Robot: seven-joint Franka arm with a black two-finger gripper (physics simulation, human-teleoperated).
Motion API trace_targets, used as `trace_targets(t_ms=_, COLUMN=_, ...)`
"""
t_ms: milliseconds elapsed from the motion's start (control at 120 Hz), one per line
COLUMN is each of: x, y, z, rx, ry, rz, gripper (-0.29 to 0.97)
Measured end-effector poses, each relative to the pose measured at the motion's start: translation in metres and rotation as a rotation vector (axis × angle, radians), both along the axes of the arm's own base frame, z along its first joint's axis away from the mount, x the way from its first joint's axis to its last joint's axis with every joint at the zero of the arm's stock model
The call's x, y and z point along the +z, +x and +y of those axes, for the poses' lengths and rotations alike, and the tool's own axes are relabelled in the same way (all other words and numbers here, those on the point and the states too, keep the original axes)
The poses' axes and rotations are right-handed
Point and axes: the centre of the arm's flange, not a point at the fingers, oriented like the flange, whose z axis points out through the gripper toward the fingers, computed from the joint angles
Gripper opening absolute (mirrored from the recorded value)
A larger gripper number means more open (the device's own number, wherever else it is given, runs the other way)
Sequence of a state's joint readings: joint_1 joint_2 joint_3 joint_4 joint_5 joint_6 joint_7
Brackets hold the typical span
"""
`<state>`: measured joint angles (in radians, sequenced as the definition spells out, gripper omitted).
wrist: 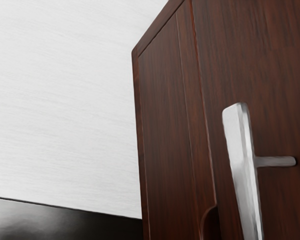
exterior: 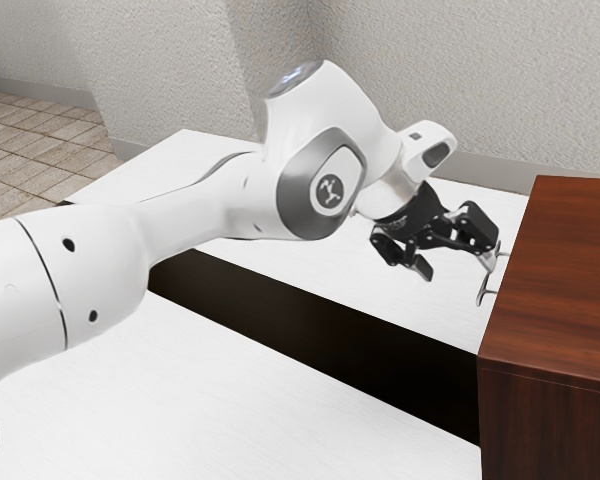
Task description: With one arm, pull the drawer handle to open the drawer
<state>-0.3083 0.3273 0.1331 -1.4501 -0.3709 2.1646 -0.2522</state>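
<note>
Handle: the silver metal bar handle (wrist: 241,165) is sitting on the dark brown wooden drawer cabinet (exterior: 565,270), at the exterior view's right.
Gripper: I am holding my black two-finger gripper (exterior: 458,260) just beside it, jaws spread, gripping nothing.
Around: the white tabletop (exterior: 420,300) is lying beneath.

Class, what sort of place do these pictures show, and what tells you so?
Probably an indoor room, rendered for robot practice: a white table, a dark wooden cabinet with a metal handle, and a tiled floor.
</note>
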Motion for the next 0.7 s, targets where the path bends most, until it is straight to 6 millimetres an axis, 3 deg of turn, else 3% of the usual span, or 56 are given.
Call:
trace_targets(t_ms=350, x=-0.004, y=0.002, z=-0.013, rx=-0.052, ry=0.010, rz=-0.012, gripper=0.66)
trace_targets(t_ms=533, x=-0.005, y=0.001, z=-0.012, rx=-0.061, ry=0.023, rz=-0.019, gripper=0.48)
trace_targets(t_ms=700, x=-0.004, y=0.001, z=-0.011, rx=-0.083, ry=0.080, rz=-0.041, gripper=0.41)
